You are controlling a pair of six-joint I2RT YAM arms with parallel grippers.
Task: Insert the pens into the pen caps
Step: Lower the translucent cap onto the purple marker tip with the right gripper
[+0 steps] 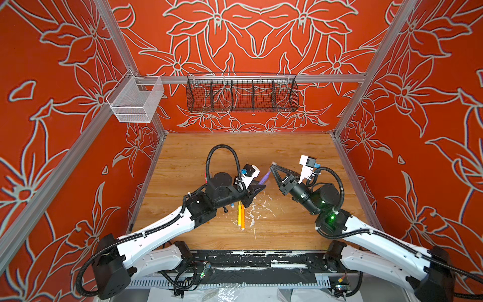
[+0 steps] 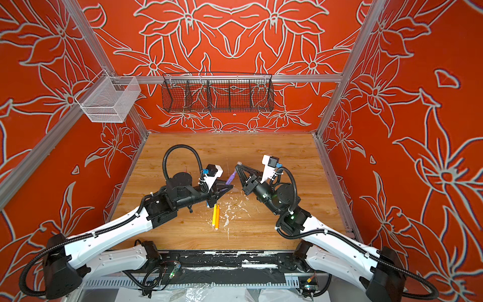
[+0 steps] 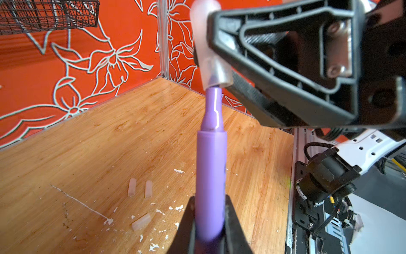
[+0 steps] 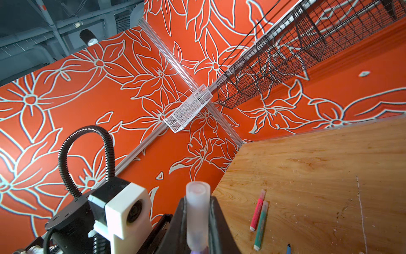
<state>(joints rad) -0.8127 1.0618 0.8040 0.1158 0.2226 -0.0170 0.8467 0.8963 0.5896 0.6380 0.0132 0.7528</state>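
Nearest the front edge of the tabletop (image 1: 287, 230), a yellow pen (image 1: 239, 215) and an orange pen (image 1: 242, 218) lie touching side by side, their long axes running front to back. Just behind them, only the end of a blue pen (image 1: 232, 205) pokes out from under the left arm (image 1: 156, 230). A pink-red pen (image 4: 257, 211) and a green pen (image 4: 261, 226) show only in the right wrist view, since the arm covers them from above. Three loose pen caps (image 3: 131, 187) lie among white paint flecks (image 1: 258, 206) and are hard to pick out from above.

The left gripper (image 1: 257, 187) is clamped on the purple pen (image 3: 211, 171), whose rear end is buried between the fingers. The pen is lifted off the wood and points up toward the right gripper (image 1: 273, 165). That gripper pinches a cloudy cap (image 3: 217, 74), roughly in line with the pen but slightly canted. The pen's narrow nose enters the cap's mouth. Its tip is lost behind the clouded wall, and the shoulder is outside. A black wire basket (image 1: 241, 92) hangs on the back wall.
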